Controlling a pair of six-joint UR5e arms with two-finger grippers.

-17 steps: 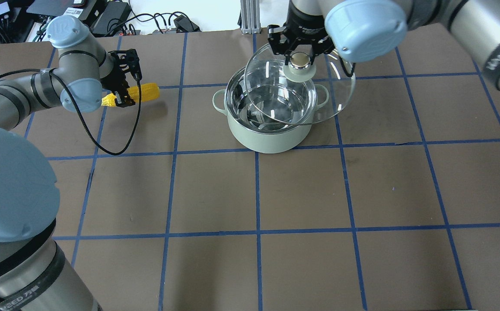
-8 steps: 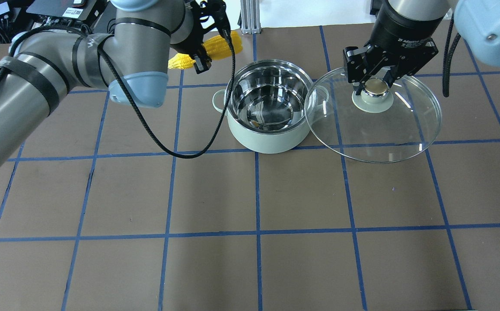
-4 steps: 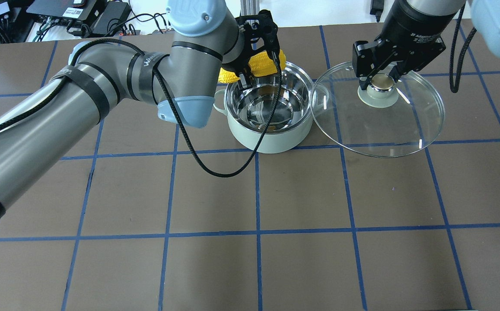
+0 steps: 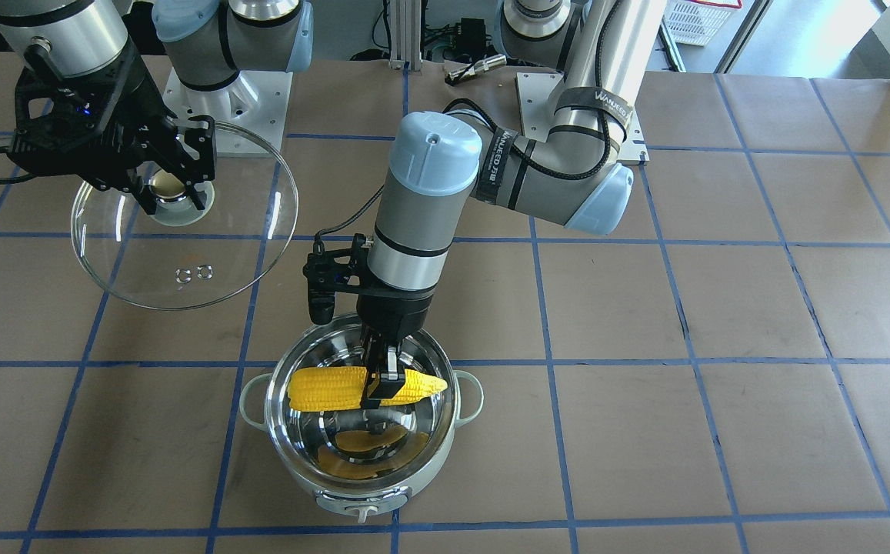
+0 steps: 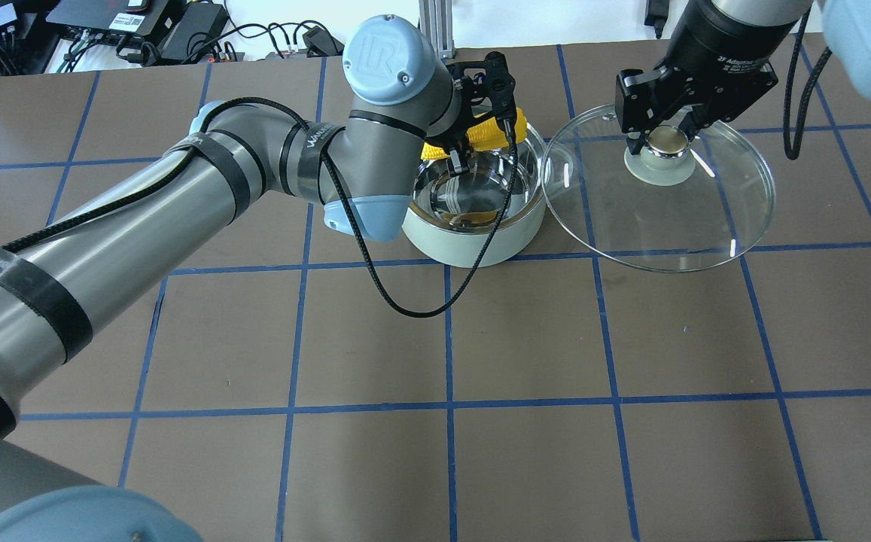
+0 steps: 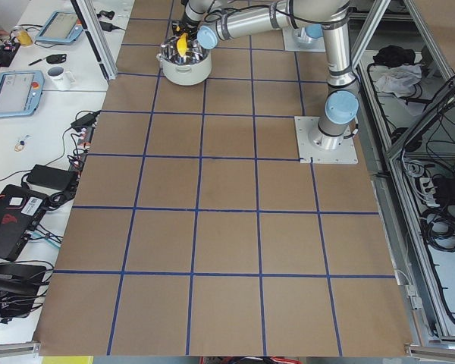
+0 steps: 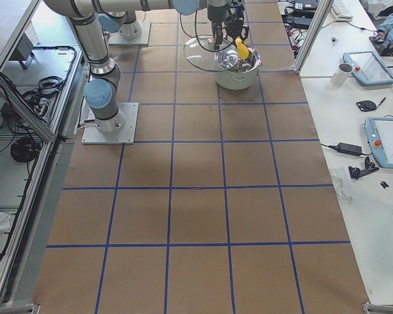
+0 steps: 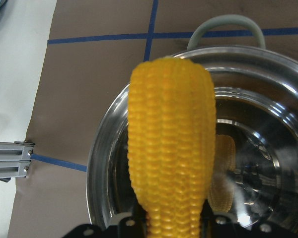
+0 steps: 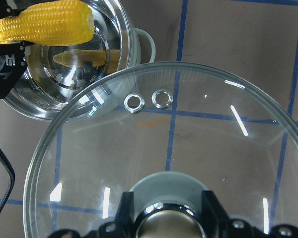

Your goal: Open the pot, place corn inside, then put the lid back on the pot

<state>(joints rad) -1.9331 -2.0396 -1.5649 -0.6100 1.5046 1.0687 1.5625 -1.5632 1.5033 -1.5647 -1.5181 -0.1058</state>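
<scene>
The mint-green pot (image 5: 473, 245) stands open on the brown table, its steel inside empty; it also shows in the front view (image 4: 360, 500). My left gripper (image 5: 473, 143) is shut on the yellow corn (image 5: 491, 135) and holds it level across the pot's mouth, a little above the rim. The left wrist view looks along the corn (image 8: 171, 148) into the pot (image 8: 104, 163). My right gripper (image 5: 665, 143) is shut on the beige knob of the glass lid (image 5: 661, 218), held in the air to the pot's right, clear of the rim (image 4: 183, 254).
The left arm's black cable (image 5: 420, 301) hangs in a loop in front of the pot. Cables and electronics (image 5: 179, 30) and an aluminium post (image 5: 435, 26) lie at the table's far edge. The arms' base plates (image 4: 221, 108) stand on the robot's side.
My left arm carried the corn from the far left of the table to the right, until it hangs over the open pot. The right gripper moved the lid off to the right and now holds it still.
</scene>
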